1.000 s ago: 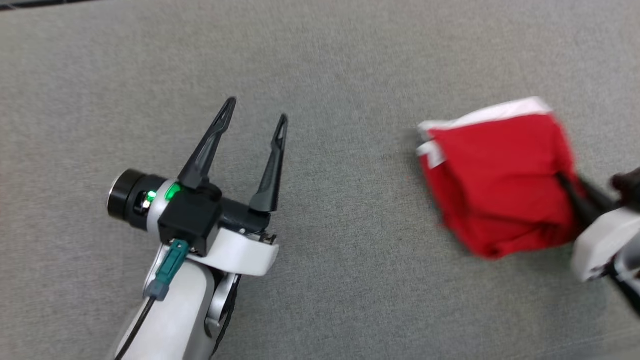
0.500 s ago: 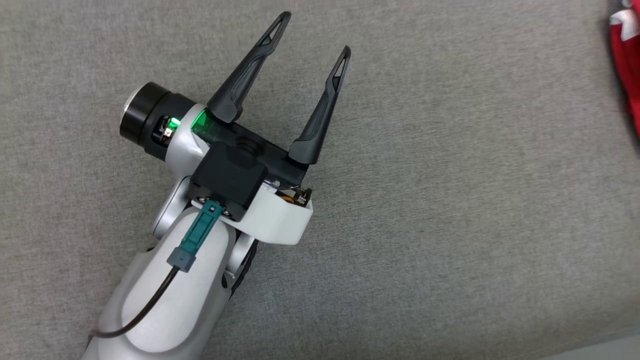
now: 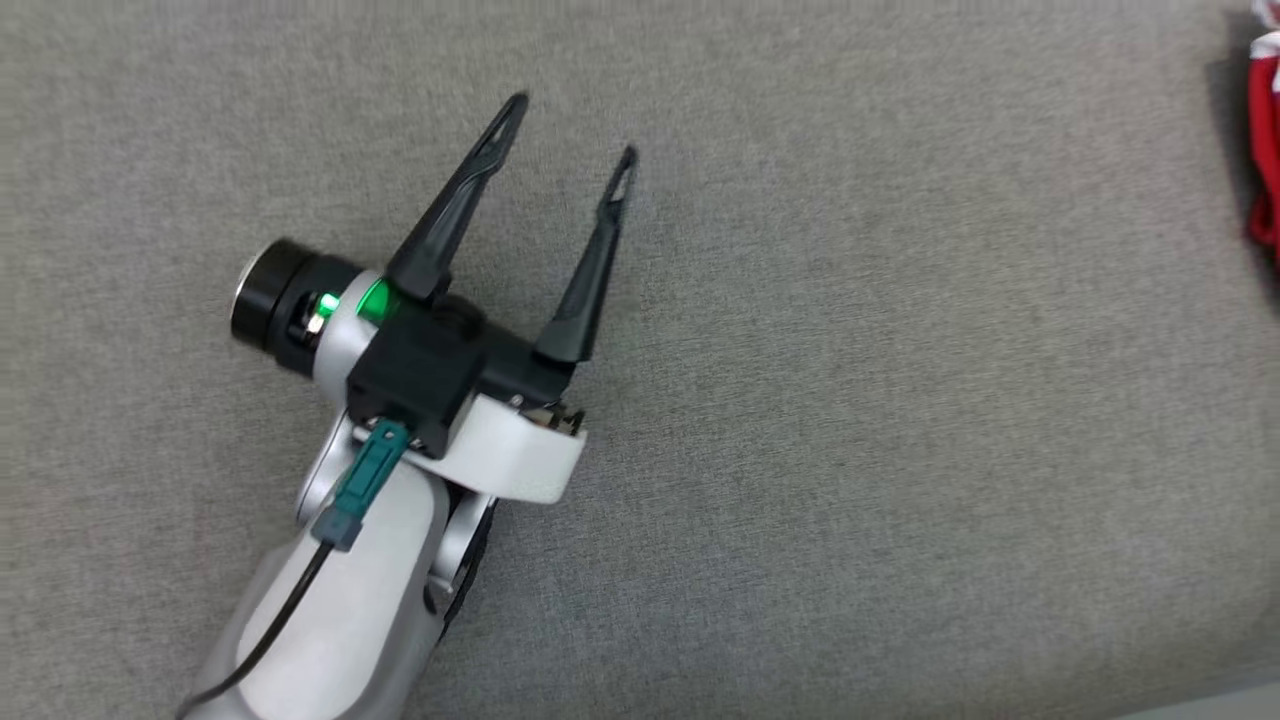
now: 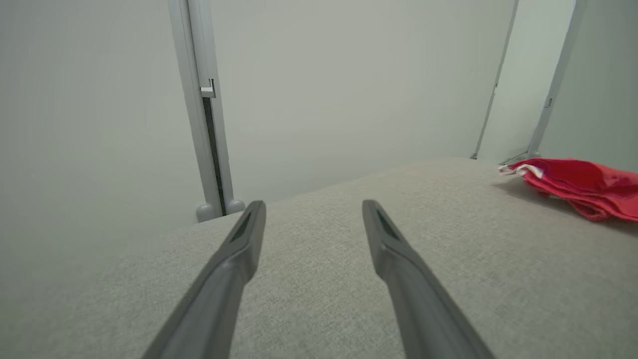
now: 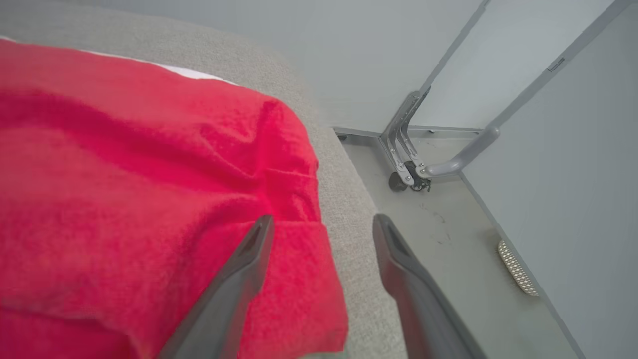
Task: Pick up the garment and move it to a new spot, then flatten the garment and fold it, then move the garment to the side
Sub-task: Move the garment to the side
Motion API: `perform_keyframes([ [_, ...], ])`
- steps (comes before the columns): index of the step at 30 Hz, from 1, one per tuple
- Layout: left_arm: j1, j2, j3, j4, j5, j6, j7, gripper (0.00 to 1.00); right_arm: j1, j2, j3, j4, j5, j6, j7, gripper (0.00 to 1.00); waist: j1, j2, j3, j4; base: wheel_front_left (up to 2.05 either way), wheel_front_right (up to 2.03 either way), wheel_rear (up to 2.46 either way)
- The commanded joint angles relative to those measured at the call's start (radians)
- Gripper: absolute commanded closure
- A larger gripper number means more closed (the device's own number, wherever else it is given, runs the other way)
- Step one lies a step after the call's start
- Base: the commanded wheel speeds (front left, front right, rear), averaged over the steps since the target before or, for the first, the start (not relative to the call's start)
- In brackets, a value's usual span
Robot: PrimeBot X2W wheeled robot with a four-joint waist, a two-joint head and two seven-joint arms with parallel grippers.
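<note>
The garment [image 5: 124,199] is red cloth with white trim, folded and lying near the grey table's right edge. In the head view a sliver of the garment [image 3: 1264,180] shows at the far right. The left wrist view has the garment [image 4: 578,187] at its right. My right gripper [image 5: 321,224] is open just above the garment's corner, its fingers apart with nothing between them. My left gripper [image 3: 570,125] is open over bare table, well left of the garment; its fingers [image 4: 239,249] frame bare fabric surface.
The grey fabric table [image 3: 850,450] spreads around my left arm. Beyond its right edge the floor [image 5: 448,239] lies lower, with a metal frame foot and caster [image 5: 406,174]. Pale wall panels and a vertical post [image 4: 204,124] stand behind the table.
My right gripper was shut on the garment a second ago and now stands open over it. The gripper has moved the garment to the right, so it sits at the right border.
</note>
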Motion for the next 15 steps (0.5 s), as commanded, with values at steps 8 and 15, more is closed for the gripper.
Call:
perform_keyframes([
  [8, 0.152, 0.03, 0.069, 0.003, -0.062, 0.056, -0.019, 0.0, 0.242, 0.154, -0.174, -0.325, -0.009, -0.002, -0.008, 0.0, 0.0, 0.0, -0.173, -0.027, 0.0, 0.0, 0.0],
  [15, 0.29, 0.027, 0.118, 0.012, -0.132, 0.092, -0.033, 0.0, 0.444, 0.308, -0.181, -0.657, -0.079, -0.002, -0.007, 0.0, 0.0, 0.0, -0.303, 0.003, 0.0, 0.0, 0.0],
])
